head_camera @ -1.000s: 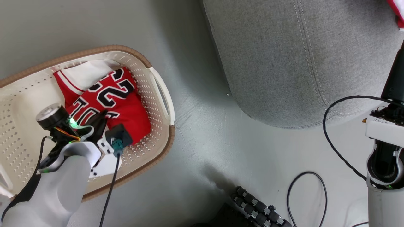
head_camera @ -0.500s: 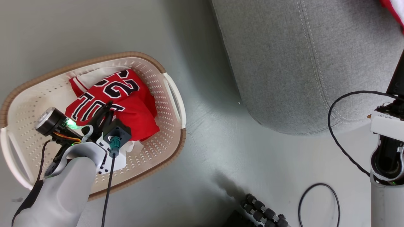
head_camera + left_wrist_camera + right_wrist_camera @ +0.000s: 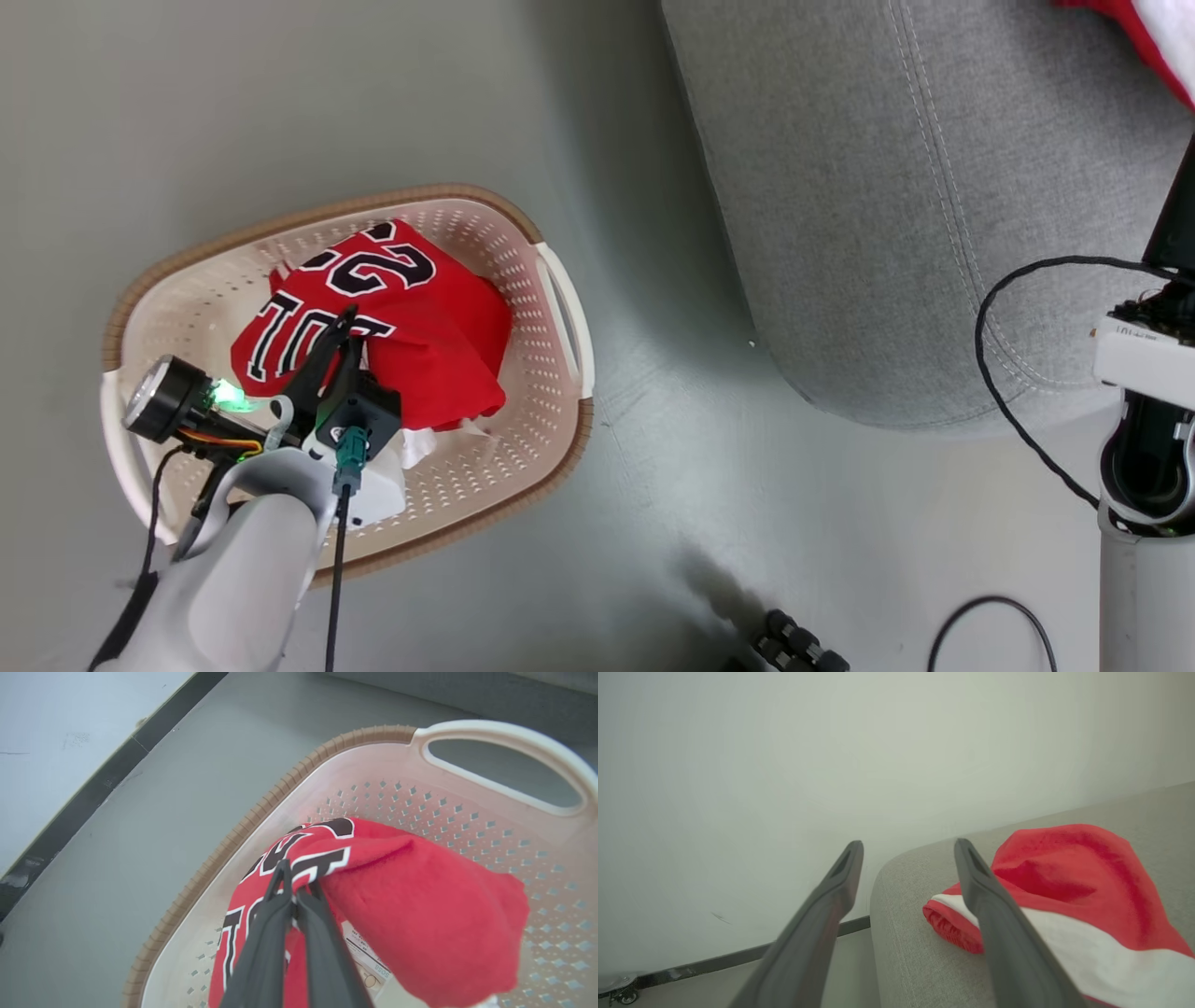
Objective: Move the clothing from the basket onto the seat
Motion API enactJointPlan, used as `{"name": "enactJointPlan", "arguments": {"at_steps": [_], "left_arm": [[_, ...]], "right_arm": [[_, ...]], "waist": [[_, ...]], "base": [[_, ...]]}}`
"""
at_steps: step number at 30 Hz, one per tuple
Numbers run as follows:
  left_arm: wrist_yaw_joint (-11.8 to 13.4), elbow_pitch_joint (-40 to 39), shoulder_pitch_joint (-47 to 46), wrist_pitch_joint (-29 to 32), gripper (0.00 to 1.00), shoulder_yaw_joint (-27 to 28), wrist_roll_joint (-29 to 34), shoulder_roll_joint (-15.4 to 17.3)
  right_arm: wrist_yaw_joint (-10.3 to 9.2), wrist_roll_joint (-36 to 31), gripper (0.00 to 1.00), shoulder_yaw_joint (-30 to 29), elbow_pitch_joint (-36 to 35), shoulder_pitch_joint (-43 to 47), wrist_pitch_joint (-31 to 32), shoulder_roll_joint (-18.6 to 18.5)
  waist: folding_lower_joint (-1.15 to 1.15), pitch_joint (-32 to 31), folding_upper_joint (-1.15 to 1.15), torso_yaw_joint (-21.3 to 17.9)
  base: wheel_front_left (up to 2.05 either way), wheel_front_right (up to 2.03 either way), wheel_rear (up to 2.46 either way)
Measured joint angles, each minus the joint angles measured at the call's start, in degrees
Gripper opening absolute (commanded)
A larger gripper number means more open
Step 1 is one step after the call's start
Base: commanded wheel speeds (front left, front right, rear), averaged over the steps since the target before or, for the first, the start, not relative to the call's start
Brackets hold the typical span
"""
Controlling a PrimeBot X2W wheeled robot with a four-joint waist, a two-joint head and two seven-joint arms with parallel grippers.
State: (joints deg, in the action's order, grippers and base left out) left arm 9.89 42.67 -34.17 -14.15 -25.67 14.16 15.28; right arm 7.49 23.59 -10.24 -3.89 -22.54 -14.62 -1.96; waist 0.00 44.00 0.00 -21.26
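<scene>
Red with black, white-edged numerals, the jersey (image 3: 411, 313) lies bunched in the cream basket (image 3: 537, 425) on the grey floor (image 3: 280, 93). The left hand (image 3: 344, 329) has closed on it, its two dark fingers (image 3: 275, 905) pressed together on a fold beside the lettering. In the left wrist view the cloth peaks at the fingertips and its far side seems raised off the basket bottom, where a label sticker (image 3: 366, 961) shows beneath. The right hand (image 3: 909, 847) is empty, its fingers spread wide, and hovers by the rounded edge of the grey sofa (image 3: 887, 187). A red-and-white garment (image 3: 1064, 872) already lies on that sofa, so the step in hand looks like lifting out a second piece. In the head view the sofa stands toward 2 o'clock from the basket, apart from it across bare floor. The next move probably calls for a straight lift until the hanging hem clears the brown rim, then a swing toward 2 o'clock and a release on the cushion near the first garment. A bit of white cloth (image 3: 425, 446) at the jersey's 5 o'clock edge may be its lining or a separate piece; the views do not settle which. The pinch holds only one fold, so trailing fabric could snag the rim and tug the light basket along.
</scene>
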Motion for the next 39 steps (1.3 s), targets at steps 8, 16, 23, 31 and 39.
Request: {"name": "enactJointPlan", "arguments": {"at_steps": [8,16,23,31,39], "left_arm": [[1.3,-7.2,1.9,0.0,0.0,0.4,-3.0,-1.9],[3.3,-14.2,3.6,0.0,0.0,1.7,-6.0,-2.7],[4.5,-21.2,5.7,-0.1,0.0,3.4,-9.3,-3.5],[4.8,-26.5,6.5,-0.1,0.0,5.8,-13.6,-5.1],[4.8,-28.7,8.4,-0.1,0.0,7.6,-16.9,-5.8]], "right_arm": [[0.0,-3.0,1.0,-0.1,0.0,-0.1,0.0,0.0],[0.0,-5.5,1.0,-0.2,0.0,0.0,0.0,-0.1],[0.0,-7.7,1.0,-0.1,-0.1,0.0,0.0,-0.2],[0.0,-10.0,1.0,0.1,0.0,0.1,0.0,-0.3],[0.0,-11.2,1.0,1.6,0.6,1.1,0.0,-0.3]], "waist": [[0.0,-3.3,0.0,2.3],[0.0,-6.8,0.0,4.5],[0.0,-10.8,0.0,6.8],[0.0,-15.0,0.0,9.0],[0.0,-18.8,0.0,10.9]], "base": [[0.0,0.0,0.0],[0.0,0.0,0.0],[0.0,0.0,0.0],[0.0,0.0,0.0],[0.0,0.0,0.0]]}}
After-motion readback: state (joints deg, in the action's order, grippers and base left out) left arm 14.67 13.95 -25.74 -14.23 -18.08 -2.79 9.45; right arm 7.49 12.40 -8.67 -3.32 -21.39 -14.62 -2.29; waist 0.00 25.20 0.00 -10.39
